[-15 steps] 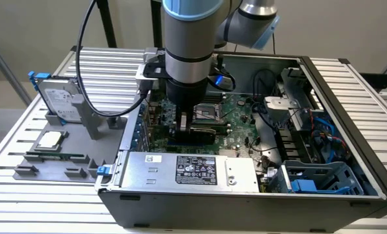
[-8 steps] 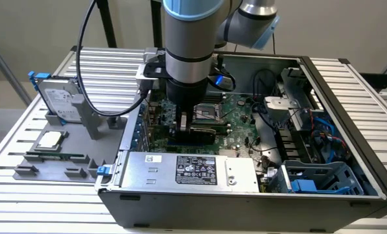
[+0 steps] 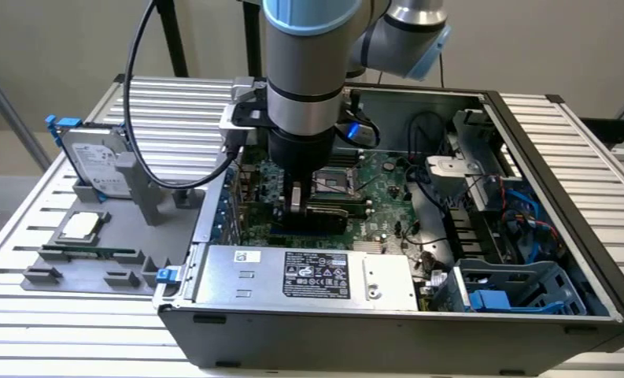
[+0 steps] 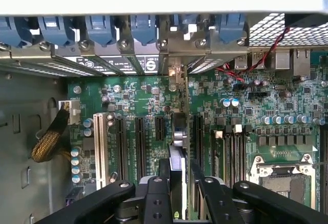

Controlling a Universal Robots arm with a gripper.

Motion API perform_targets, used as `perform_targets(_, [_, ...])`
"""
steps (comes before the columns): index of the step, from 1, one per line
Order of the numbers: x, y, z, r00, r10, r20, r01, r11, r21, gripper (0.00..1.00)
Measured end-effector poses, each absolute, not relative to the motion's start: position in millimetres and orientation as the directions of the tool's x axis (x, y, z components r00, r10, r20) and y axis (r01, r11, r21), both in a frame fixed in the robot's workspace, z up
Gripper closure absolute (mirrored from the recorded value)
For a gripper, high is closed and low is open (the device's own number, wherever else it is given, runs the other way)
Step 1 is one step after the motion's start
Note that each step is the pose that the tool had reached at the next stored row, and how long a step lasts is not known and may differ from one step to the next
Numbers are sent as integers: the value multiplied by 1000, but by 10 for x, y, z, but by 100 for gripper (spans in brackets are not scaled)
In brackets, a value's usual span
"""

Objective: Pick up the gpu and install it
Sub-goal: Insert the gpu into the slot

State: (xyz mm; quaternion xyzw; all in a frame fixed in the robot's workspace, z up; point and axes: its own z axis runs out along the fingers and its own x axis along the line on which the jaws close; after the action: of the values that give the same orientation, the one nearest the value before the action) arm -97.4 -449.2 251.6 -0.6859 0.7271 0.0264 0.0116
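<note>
Gpu [image 4: 178, 147], thin flat card, edge-on between gripper [image 4: 180, 183] fingers.

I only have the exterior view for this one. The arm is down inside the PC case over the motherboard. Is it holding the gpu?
Observer: Yes. In the wrist view the gripper is shut on the gpu, which stands edge-on between its fingers.
Operator: Is the card lined up with the slots?
Observer: It runs parallel to the black expansion slots, with its far end pointing at the rear brackets.
Operator: Is it seated?
Observer: I cannot tell, because the card's own edge hides the slot under it. The white slot, on the side away from the CPU socket, is empty.
</note>
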Motion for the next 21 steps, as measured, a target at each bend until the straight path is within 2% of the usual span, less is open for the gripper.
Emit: perform_targets(21, [-1018,-4491,2506,-60,-997,-50,-998,59,18,100])
